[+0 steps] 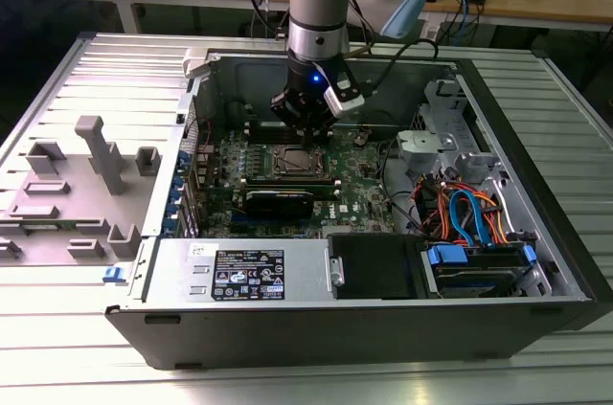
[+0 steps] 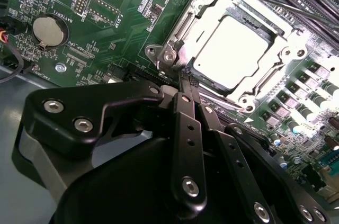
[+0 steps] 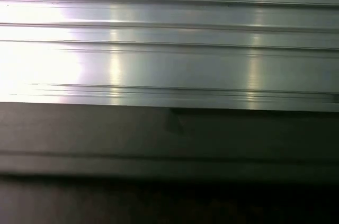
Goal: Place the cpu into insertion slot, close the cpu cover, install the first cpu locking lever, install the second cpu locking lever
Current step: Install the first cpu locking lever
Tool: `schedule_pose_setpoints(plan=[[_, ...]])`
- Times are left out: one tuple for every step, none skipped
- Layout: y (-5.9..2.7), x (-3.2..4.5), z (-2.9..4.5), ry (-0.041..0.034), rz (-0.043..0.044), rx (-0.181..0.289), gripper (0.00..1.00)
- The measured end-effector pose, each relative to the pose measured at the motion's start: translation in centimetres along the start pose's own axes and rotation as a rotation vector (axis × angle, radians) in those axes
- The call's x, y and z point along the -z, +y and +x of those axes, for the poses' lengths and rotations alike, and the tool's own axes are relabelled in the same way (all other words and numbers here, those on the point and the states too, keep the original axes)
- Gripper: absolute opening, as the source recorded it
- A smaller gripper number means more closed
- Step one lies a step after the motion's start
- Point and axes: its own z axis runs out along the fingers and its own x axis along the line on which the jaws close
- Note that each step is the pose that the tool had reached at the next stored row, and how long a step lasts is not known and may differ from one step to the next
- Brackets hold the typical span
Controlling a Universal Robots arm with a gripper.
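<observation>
The exterior view is evenly lit and fairly sharp, with a broad pale sheen on the ribbed metal table (image 1: pixel 57 328) and deep shade inside the computer case (image 1: pixel 402 324). In the second wrist view, strong glare washes out the cpu (image 2: pixel 233 49) top to near white, and highlights bloom along the cpu cover (image 2: pixel 209 1); the dark end effector (image 2: pixel 185 83) sits close and soft. The first wrist view is blurred, its ridged metal surface (image 3: pixel 169 49) overexposed at one end, darkening below.
</observation>
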Motion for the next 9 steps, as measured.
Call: schedule_pose_setpoints(plan=[[-0.02,-0.02,0.00,0.0002,0.0002,0.000,0.11],[-0.04,-0.05,-0.01,0.0005,0.0003,0.000,0.11],[-0.06,-0.07,-0.01,0.0006,0.0004,0.000,0.11],[-0.07,-0.09,-0.02,0.0007,0.0004,-0.001,0.11],[-0.08,-0.11,-0.03,0.0009,0.0004,-0.001,0.11],[-0.08,-0.13,-0.03,0.0010,0.0003,-0.001,0.11],[-0.09,-0.16,-0.03,0.0011,0.0002,-0.001,0.11],[-0.10,-0.18,-0.04,0.0012,0.0002,-0.001,0.11],[-0.11,-0.19,-0.04,0.0015,0.0004,-0.001,0.11]])
